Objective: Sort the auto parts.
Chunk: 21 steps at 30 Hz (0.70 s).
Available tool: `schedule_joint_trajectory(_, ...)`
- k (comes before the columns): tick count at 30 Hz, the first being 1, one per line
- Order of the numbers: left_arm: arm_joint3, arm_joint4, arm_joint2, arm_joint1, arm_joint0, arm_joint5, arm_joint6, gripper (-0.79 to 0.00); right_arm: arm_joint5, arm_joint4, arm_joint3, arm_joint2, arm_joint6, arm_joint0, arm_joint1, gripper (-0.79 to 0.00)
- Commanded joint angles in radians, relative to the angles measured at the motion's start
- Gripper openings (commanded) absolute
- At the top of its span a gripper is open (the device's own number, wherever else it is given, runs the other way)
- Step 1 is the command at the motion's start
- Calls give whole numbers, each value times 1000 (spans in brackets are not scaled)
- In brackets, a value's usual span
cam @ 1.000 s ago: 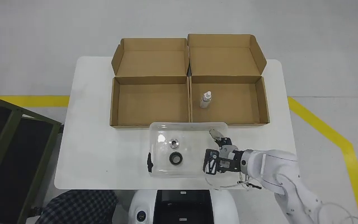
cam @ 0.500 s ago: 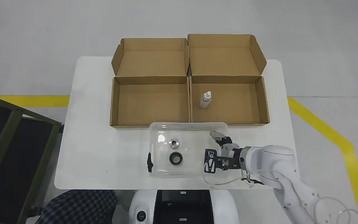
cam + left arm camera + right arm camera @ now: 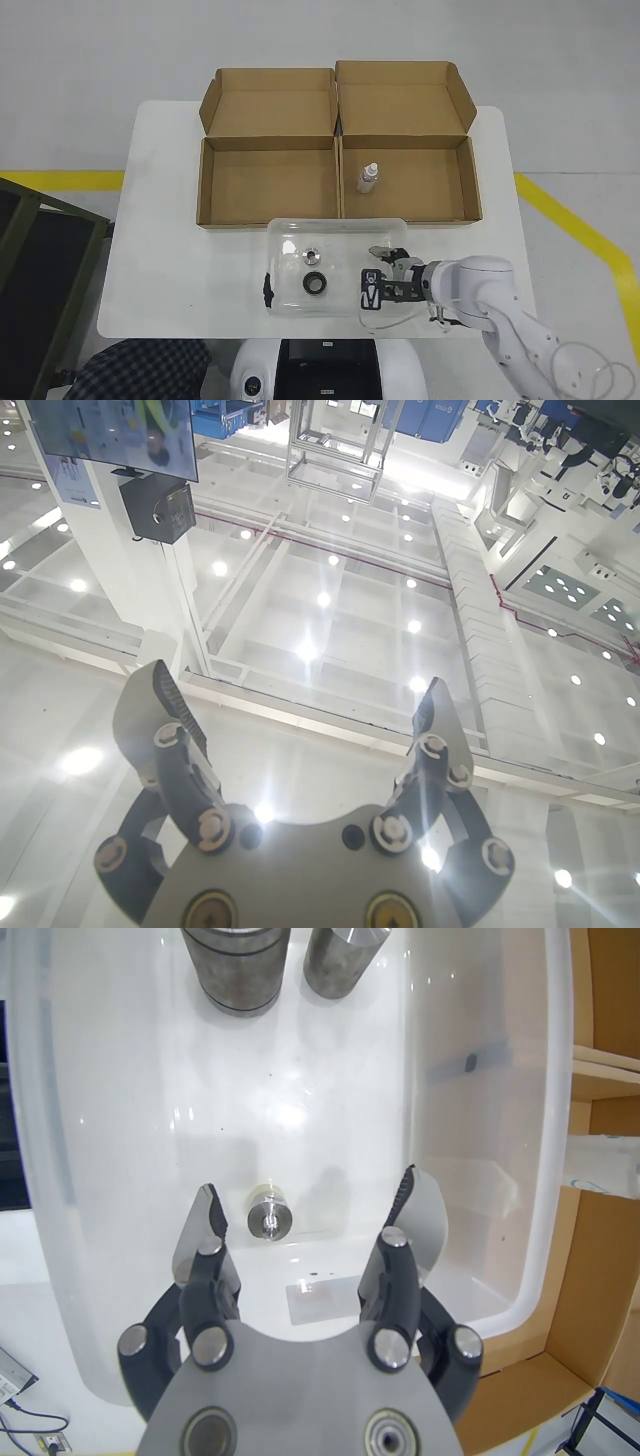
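A clear plastic tray (image 3: pixel 290 232) near the table's front edge holds a dark ring-shaped bearing (image 3: pixel 315 284) and a silver cylinder (image 3: pixel 312 254). My right gripper (image 3: pixel 372 273) hangs open inside the tray's right end. In the right wrist view a small metal plug (image 3: pixel 269 1219) lies on the tray floor between the open fingers of the gripper (image 3: pixel 312 1200), closer to one fingertip (image 3: pixel 214 1210) and not touching it. Farther off stand the bearing (image 3: pixel 235 968) and the cylinder (image 3: pixel 342 958). My left gripper (image 3: pixel 295 685) is open, holds nothing and points at the ceiling.
Two open cardboard boxes stand side by side behind the tray: the left box (image 3: pixel 205 180) with bare floor, the right box (image 3: pixel 470 180) holding a small white bottle-shaped part (image 3: pixel 368 177). White table (image 3: pixel 170 250) lies free left of the tray.
My right gripper has shifted a little to the left, deeper over the tray, and has begun to close. The parts in the tray and boxes have not moved.
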Motion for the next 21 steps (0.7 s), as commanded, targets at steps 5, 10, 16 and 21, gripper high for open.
schedule_joint_trajectory(5,0,0,0,0,0,0,0,0,1,-2,14,-26,15,13,2,-326)
schedule_joint_trajectory(10,0,0,0,0,0,0,0,0,0,-16,5,-52,31,17,3,-345)
schedule_joint_trajectory(16,0,0,0,0,0,0,0,0,10,-39,-41,-59,66,6,9,-311)
schedule_joint_trajectory(21,0,0,0,0,0,0,0,0,24,-53,-55,-58,91,-7,15,-336)
